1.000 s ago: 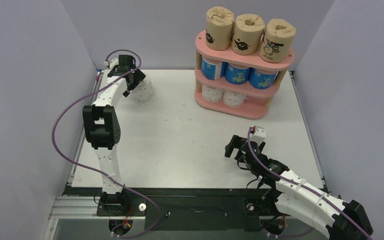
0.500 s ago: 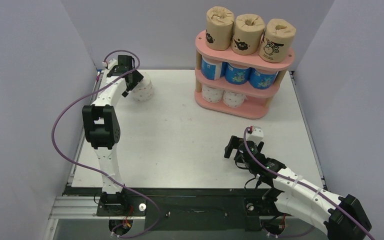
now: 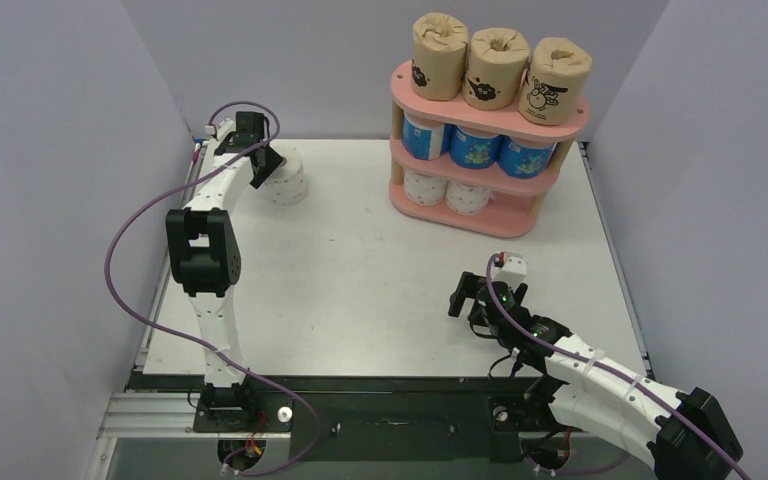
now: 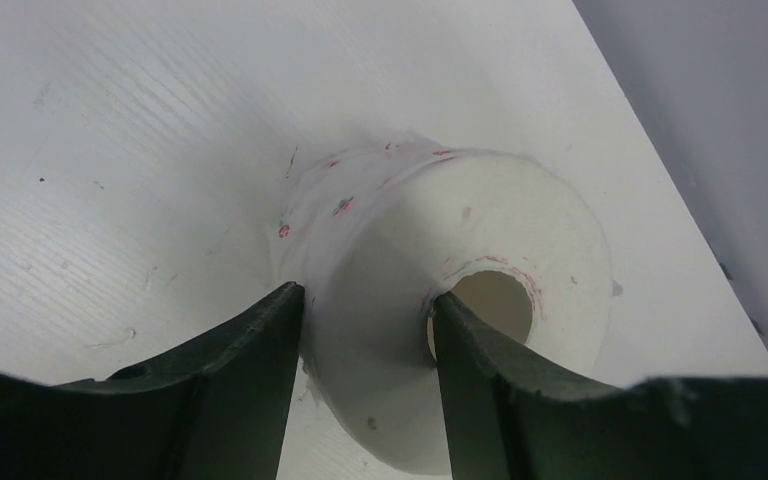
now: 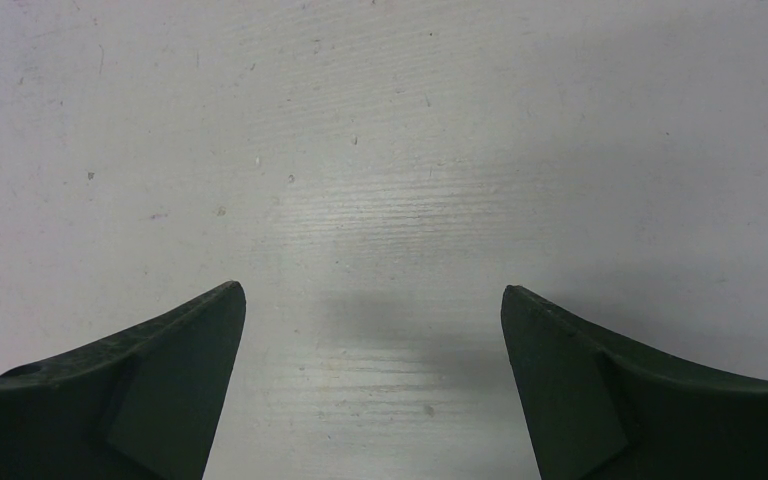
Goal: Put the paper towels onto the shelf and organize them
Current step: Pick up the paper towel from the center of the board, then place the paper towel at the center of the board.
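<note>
**Top view.**
- Left pincer (image 3: 265, 170): at the far left of the worktop (image 3: 380, 260), closed on the loose white roll (image 3: 292, 182), which stands on the worktop well apart from the shelf (image 3: 560, 128).
- Right pincer (image 3: 472, 300): low over the near right of the worktop, jaws wide apart, holding nothing.
- Shelf: one, pink, three oval boards on pale wooden posts, at the far right.
- Brown rolls (image 3: 496, 68): three, upright on the top board, black animal drawings on the wrap.
- Blue rolls (image 3: 475, 150): three, on the middle board, patterned wrap.
- White rolls (image 3: 467, 197): two, on the bottom board, dotted.

**Left wrist view.**
- Left pincer (image 4: 367, 297): partly closed, pinching the wall of the loose white roll (image 4: 520, 220). One dark finger presses its outer side, the other sits at the edge of the core hole.
- Roll: soft, crinkled white wrap with small pink dots, a cylinder with a round hollow core.

**Right wrist view.**
- Right pincer (image 5: 372, 290): two dark tapered fingers spread wide over bare, faintly grained white worktop (image 5: 360, 120), touching nothing.
</note>
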`<state>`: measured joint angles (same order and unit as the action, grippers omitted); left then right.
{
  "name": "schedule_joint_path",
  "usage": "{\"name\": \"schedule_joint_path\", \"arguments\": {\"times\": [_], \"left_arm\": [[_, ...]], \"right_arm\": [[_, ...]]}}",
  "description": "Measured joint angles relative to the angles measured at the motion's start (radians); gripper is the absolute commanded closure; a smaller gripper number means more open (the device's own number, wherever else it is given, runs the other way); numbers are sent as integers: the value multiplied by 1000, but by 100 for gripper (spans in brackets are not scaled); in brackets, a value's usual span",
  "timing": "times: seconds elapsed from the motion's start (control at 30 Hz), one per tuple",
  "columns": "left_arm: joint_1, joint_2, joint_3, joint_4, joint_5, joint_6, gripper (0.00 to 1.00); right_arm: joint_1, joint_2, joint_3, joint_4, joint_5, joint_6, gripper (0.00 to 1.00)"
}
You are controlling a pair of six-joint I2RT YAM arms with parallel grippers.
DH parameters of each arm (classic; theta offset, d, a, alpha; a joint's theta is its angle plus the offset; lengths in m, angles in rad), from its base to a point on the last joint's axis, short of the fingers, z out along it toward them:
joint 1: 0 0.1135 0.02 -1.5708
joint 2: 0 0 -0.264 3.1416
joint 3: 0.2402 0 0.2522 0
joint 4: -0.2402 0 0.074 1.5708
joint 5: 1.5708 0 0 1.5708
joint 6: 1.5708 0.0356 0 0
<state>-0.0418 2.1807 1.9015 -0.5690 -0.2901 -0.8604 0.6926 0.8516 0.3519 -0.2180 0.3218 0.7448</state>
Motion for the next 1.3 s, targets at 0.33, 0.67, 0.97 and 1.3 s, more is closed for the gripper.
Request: {"name": "schedule_joint_path", "arguments": {"times": [0.33, 0.67, 0.97, 1.3], "left_arm": [[-4, -122, -173, 47, 26, 16, 65], [-223, -547, -565, 67, 35, 43, 64], [-657, -748, -729, 135, -5, 47, 63], [-922, -730, -822, 196, -108, 42, 63]], "right_arm": [[0, -65, 3, -50, 17, 1, 6], [-6, -163, 84, -162, 101, 0, 1], [-84, -267, 164, -280, 104, 71, 0], [-131, -371, 188, -346, 5, 169, 0]]}}
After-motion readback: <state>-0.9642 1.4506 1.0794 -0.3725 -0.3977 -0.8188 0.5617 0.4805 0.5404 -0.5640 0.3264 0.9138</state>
